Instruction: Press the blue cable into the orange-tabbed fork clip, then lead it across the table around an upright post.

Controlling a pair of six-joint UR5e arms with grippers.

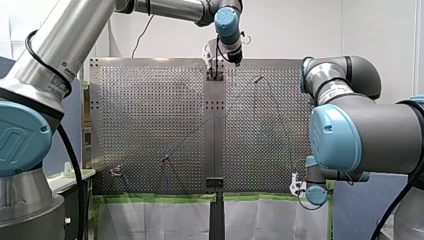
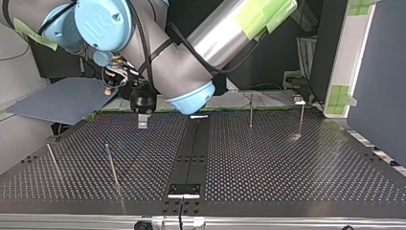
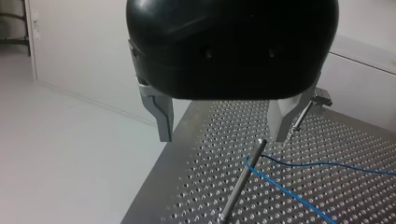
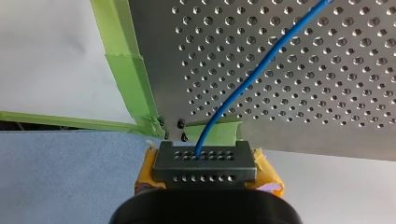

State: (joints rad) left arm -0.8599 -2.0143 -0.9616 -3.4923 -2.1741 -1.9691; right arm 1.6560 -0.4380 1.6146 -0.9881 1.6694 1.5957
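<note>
Blue cable (image 4: 252, 79), perforated table (image 4: 327, 70), right end effector (image 4: 204, 161) holding it, left end effector (image 3: 223, 135) wide

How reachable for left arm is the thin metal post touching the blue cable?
Likely yes: thin metal post stands ahead of the open left end effector, nothing between; the blue cable touches it.

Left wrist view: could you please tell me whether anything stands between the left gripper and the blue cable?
Nothing visible does: the blue cable runs by the upright post just ahead of the left gripper, whose fingers stand open.
</note>
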